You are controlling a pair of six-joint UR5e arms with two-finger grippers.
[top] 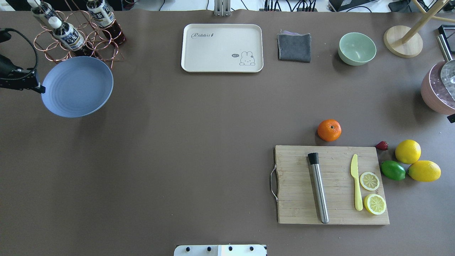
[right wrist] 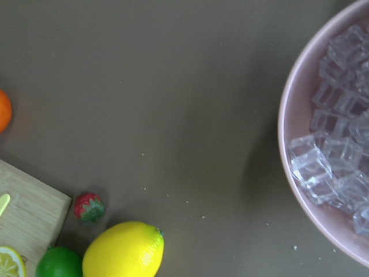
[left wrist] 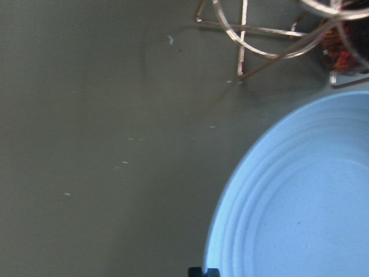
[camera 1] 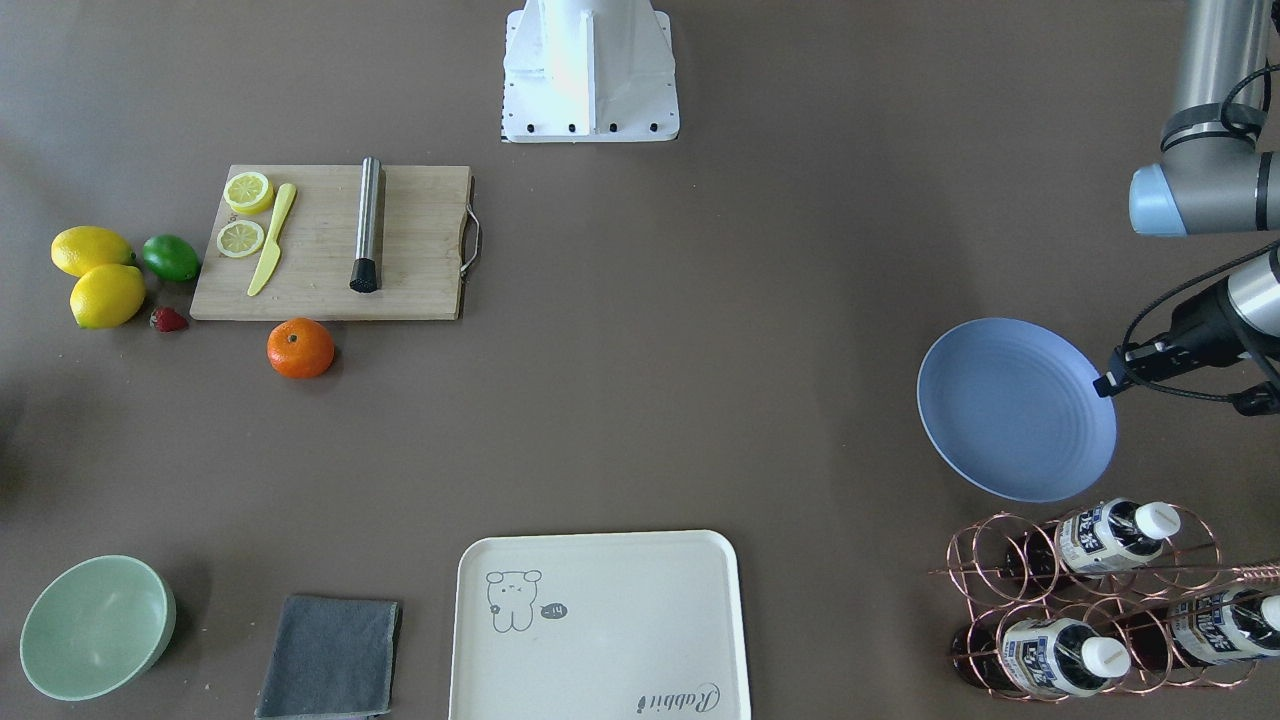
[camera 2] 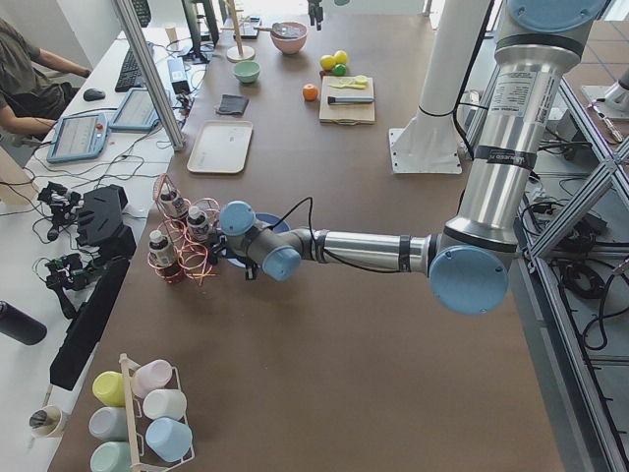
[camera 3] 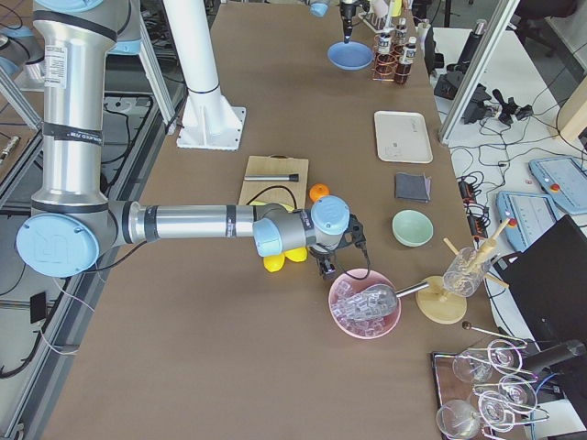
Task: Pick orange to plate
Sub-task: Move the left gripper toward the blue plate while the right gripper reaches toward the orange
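The orange (top: pixel 329 130) sits on the brown table just beyond the cutting board's far edge, and it also shows at the left edge of the right wrist view (right wrist: pixel 3 109). Far across the table, the periwinkle plate (top: pixel 77 86) hangs tilted above the surface beside the bottle rack. My left gripper (top: pixel 39 89) is shut on its rim, and one fingertip (left wrist: pixel 203 271) shows at the plate's edge. The right gripper (camera 3: pixel 328 268) hovers between the lemons and the pink ice bowl, away from the orange. Its jaws are open.
A cutting board (top: pixel 332 185) holds a steel muddler, a yellow knife and lemon slices. Two lemons (top: pixel 408 151), a lime (top: pixel 393 170) and a strawberry (top: pixel 382 145) lie beside it. A cream tray (top: pixel 222 48), grey cloth, green bowl (top: pixel 357 48), pink ice bowl (top: pixel 435 90) and copper bottle rack (top: pixel 71 35) line the far side.
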